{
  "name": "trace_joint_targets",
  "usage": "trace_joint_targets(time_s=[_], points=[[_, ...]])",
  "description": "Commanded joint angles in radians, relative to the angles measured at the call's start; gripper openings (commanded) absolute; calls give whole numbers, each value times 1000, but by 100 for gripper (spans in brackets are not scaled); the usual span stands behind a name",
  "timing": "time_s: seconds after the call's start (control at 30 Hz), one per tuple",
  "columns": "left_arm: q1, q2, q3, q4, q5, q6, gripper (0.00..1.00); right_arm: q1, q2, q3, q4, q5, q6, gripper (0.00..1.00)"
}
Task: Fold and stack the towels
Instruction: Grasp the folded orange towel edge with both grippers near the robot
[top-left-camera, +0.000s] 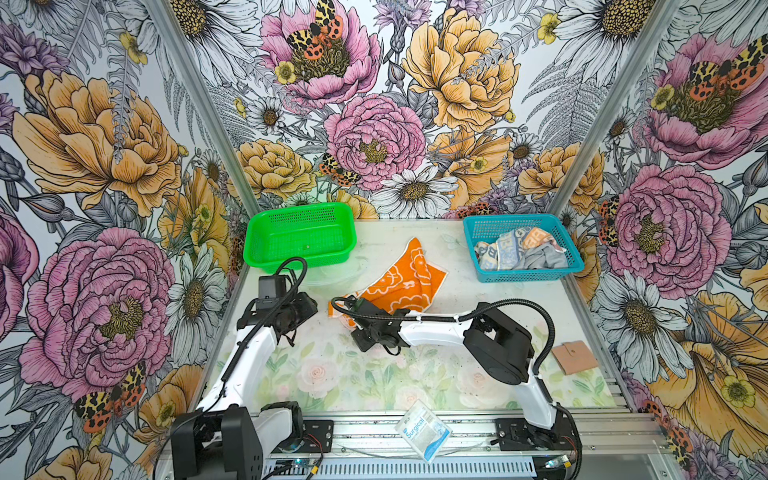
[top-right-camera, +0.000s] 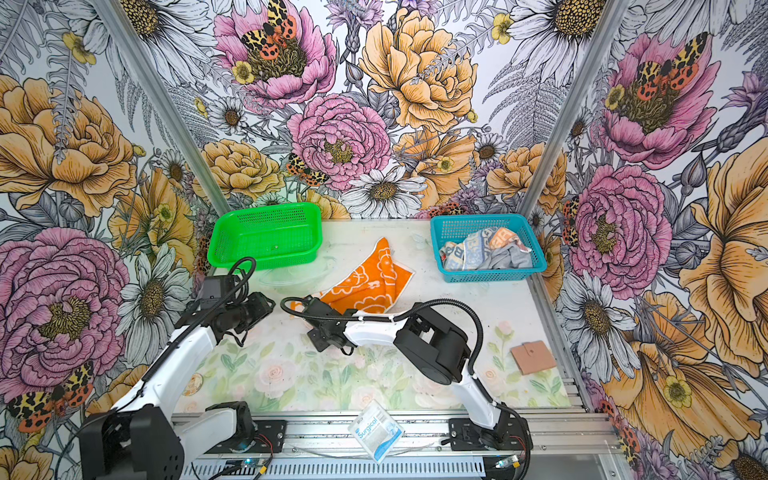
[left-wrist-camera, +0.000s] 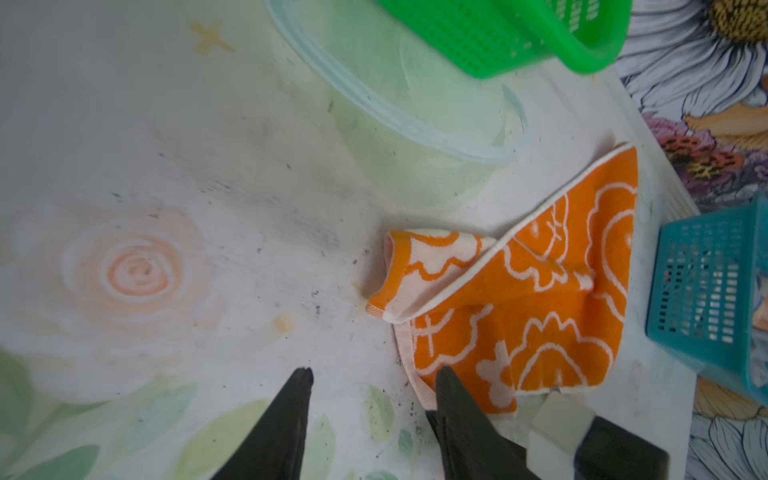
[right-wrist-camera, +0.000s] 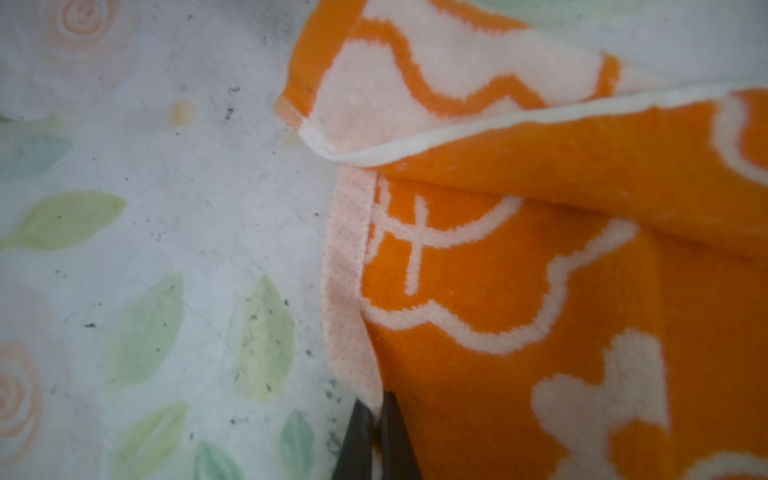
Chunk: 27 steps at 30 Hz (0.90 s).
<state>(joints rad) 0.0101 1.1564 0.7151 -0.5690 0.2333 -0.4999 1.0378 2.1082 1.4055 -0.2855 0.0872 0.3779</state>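
Orange flower towel (top-right-camera: 365, 279) crumpled mid-table, one edge folded over. Right gripper (top-right-camera: 305, 305) at its near-left corner, jaw state hidden from here. Left gripper (top-right-camera: 268, 305) just beside, off the cloth. Lettered towel (top-right-camera: 468, 249) and grey towel (top-right-camera: 512, 258) bunched in blue basket (top-right-camera: 494, 275), back right. Green basket (top-right-camera: 217, 249) back left. Surgical packet (top-right-camera: 375, 430) on front rail.

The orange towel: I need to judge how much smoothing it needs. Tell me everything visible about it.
The orange towel is terry-looking cloth, orange with cream flower outlines and a pale hem; its turned-over corner shows a cream reverse. It lies rumpled, partly folded, on the table. The right gripper is shut on its hem.
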Motion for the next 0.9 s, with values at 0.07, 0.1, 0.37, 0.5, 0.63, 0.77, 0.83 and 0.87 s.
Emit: trace_joint_targets(time_s=[0.07, 0.1, 0.37, 0.5, 0.63, 0.77, 0.83, 0.87], points=[[-203, 85, 10, 66, 79, -53, 44, -42, -158, -204, -69, 72, 43, 0], [-229, 85, 2, 82, 67, -68, 42, -46, -180, -237, -70, 72, 50, 0], [-526, 71, 43, -18, -230, 155, 45, -92, -322, -438, -72, 74, 116, 0], [-658, 86, 77, -17, -300, 229, 44, -188, -459, -558, -84, 73, 115, 0], [-797, 129, 109, -5, -431, 362, 41, -299, -548, -632, -94, 14, 78, 0], [-970, 167, 124, 61, -555, 530, 41, -321, -559, -641, -94, -12, 56, 0], [-1042, 163, 104, 139, -536, 622, 42, -323, -556, -635, -93, -19, 57, 0], [-1066, 158, 91, 179, -530, 648, 42, -323, -555, -633, -92, -20, 56, 0]])
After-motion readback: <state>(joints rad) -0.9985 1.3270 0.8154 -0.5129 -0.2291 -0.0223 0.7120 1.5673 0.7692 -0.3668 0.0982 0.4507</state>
